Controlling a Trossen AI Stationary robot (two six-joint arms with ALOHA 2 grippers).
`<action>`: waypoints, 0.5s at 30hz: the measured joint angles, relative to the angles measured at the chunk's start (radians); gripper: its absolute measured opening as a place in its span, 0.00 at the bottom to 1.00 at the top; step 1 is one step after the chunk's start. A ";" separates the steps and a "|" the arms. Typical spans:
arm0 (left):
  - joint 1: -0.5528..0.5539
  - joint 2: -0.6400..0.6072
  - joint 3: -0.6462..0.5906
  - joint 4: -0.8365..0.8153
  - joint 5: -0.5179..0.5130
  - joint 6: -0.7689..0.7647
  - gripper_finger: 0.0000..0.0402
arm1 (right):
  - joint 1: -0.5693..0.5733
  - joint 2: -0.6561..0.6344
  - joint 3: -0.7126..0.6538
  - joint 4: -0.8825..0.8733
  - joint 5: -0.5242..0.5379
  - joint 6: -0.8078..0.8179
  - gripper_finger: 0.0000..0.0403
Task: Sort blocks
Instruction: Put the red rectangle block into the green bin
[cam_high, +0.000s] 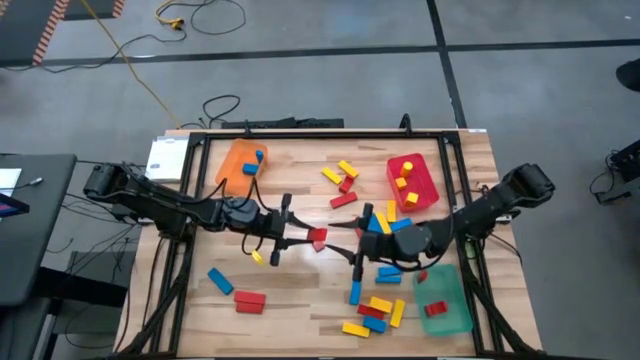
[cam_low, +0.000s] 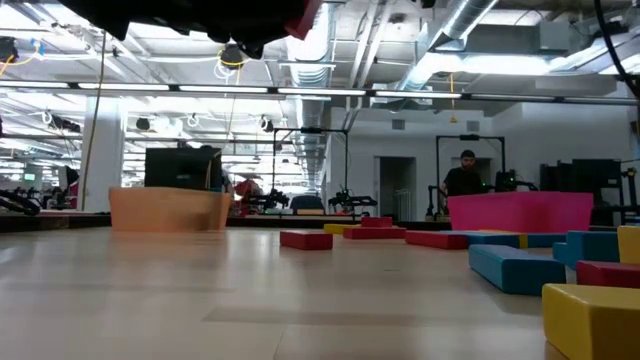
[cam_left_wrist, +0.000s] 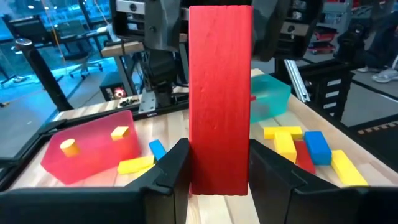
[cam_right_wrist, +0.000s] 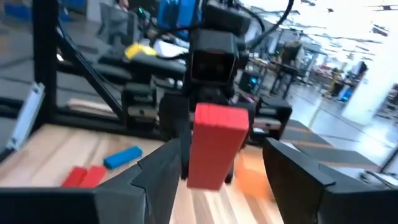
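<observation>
Mid-table, above the table: left end effector clamps an upright red block; right end effector, fingers spread apart, faces it. Remaining blocks lie scattered.

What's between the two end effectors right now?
A red block, held upright by the left end effector. The right end effector faces it with fingers spread on either side, not gripping. The high view and both wrist views show it.

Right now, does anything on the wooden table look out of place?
Yes. The translucent red tray holds yellow blocks, and the orange tray a blue block; the colours do not match. Also, a red wooden block hangs between both grippers.
</observation>
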 joint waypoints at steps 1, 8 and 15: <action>-0.001 0.000 0.000 0.000 0.000 0.000 0.29 | -0.007 0.000 0.000 0.008 -0.019 0.010 0.60; -0.001 0.000 0.000 0.007 0.001 0.006 0.29 | -0.055 0.000 0.000 0.012 -0.125 0.076 0.60; -0.001 0.000 0.000 0.026 0.001 0.009 0.29 | -0.065 0.000 0.000 0.047 -0.139 0.065 0.57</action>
